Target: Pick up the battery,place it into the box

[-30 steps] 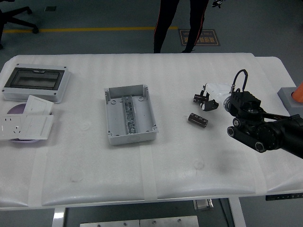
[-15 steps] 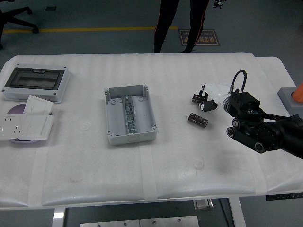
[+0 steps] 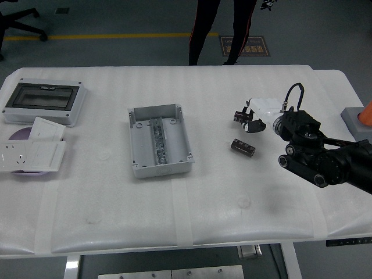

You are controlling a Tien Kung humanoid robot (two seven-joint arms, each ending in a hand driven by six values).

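Observation:
A small dark cylindrical battery (image 3: 243, 146) lies on the white table, right of centre. The open grey box (image 3: 158, 140) stands left of it, near the table's middle, with a metal rail inside. My right hand (image 3: 250, 118) comes in from the right and hovers just above and behind the battery, apart from it. Its fingers are relaxed and hold nothing. My left arm is not in view.
A grey enclosure with a dark clear lid (image 3: 44, 102) stands at the far left. White socket plates (image 3: 32, 152) lie on a purple disc below it. A person's legs (image 3: 221, 29) stand beyond the table's far edge. A grey block (image 3: 356, 121) sits at the right edge.
My right hand has lifted and shifted slightly toward the far side. The battery and box have not moved.

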